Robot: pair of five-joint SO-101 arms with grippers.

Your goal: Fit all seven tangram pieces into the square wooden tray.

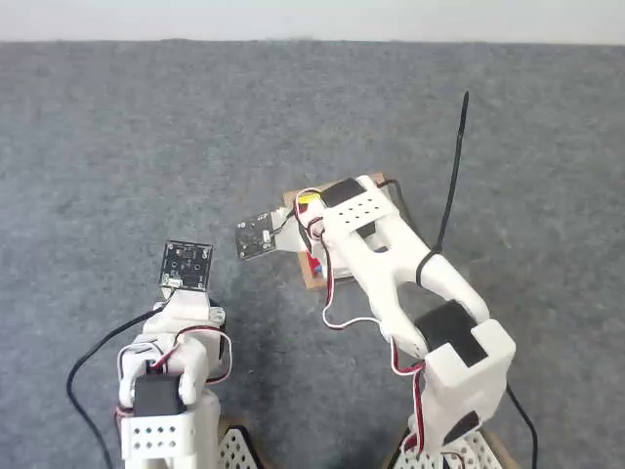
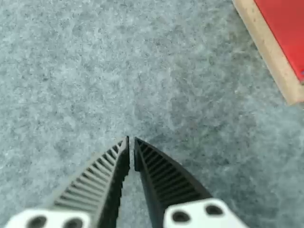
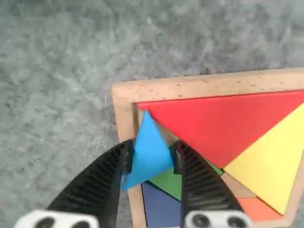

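Grey felt-covered table [image 1: 117, 147], both arms based at its near edge.

Square wooden tray [image 3: 190, 88] lies about mid-table. From the high view you see it mostly under the right arm [image 1: 391, 269], with a strip of wood rim showing beside the wrist.

Right pincer [image 3: 152, 150]: narrow, clamped on the light blue triangle [image 3: 147, 137], one finger on each slanted side. It sits over one corner of the tray. One tip of the triangle points toward that corner. Another corner of the triangle overlaps the tray's side rim. You cannot tell whether the piece touches the tray floor.

In the tray, right wrist view:
- large red triangle [image 3: 223, 123], long edge against the rim
- large yellow triangle [image 3: 266, 161], flush against the red one
- green piece [image 3: 166, 183], partly under the light blue triangle and the pincer finger
- dark blue piece [image 3: 161, 209], just beside the green one, against the side rim
- orange piece [image 3: 256, 209], near the yellow triangle, with a sliver of bare tray floor between them

Bare floor also shows in the corner, between the light blue tip and the red edge.

Left pincer [image 2: 131, 140]: nearly closed, tips almost touching, nothing between them, over bare felt. It sits toward the near left of the table, apart from the tray. A tray corner and the red piece show at the edge of its wrist view.
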